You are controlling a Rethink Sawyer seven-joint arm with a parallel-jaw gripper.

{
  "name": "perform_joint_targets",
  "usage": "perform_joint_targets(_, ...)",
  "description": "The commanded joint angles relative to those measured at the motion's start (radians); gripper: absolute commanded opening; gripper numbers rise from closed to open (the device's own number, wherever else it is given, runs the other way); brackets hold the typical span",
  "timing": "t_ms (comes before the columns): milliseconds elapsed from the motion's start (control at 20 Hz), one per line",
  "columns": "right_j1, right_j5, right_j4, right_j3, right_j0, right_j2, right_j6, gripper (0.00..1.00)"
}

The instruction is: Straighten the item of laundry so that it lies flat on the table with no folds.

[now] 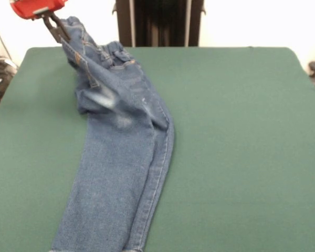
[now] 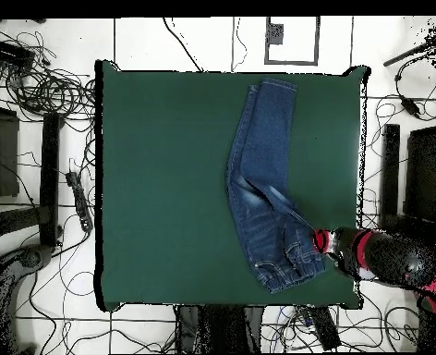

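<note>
The small blue denim jeans [image 1: 121, 157] lie lengthwise on the dark green table [image 1: 241, 131], the legs folded together and reaching the near edge. The waistband end is bunched at the far left, with a whitish faded patch just below it. My gripper [image 1: 60, 32], with a red body and dark fingers, is shut on a lifted fold of the jeans' upper part, just above the table's far left corner. In the overhead view the jeans [image 2: 259, 176] run from the top edge of the table [image 2: 166, 185] down to the lower right, and the gripper [image 2: 320, 242] sits at their right side by the waistband.
A black stand [image 1: 160, 23] stands behind the table's far edge. Cables [image 2: 46, 92] and dark frames lie on the floor around the table. The gripper is close to the table's side edge [image 2: 362, 231].
</note>
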Motion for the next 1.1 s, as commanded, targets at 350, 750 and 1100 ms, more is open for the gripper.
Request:
perform_joint_targets(350,0.131,0.166,-0.011,-0.16,0.027,0.108,-0.322,0.0)
perform_joint_targets(750,0.159,0.226,-0.038,-0.23,0.023,0.125,-0.363,0.0)
perform_joint_targets(1100,0.092,0.137,-0.103,-0.175,-0.014,0.137,-0.324,0.0)
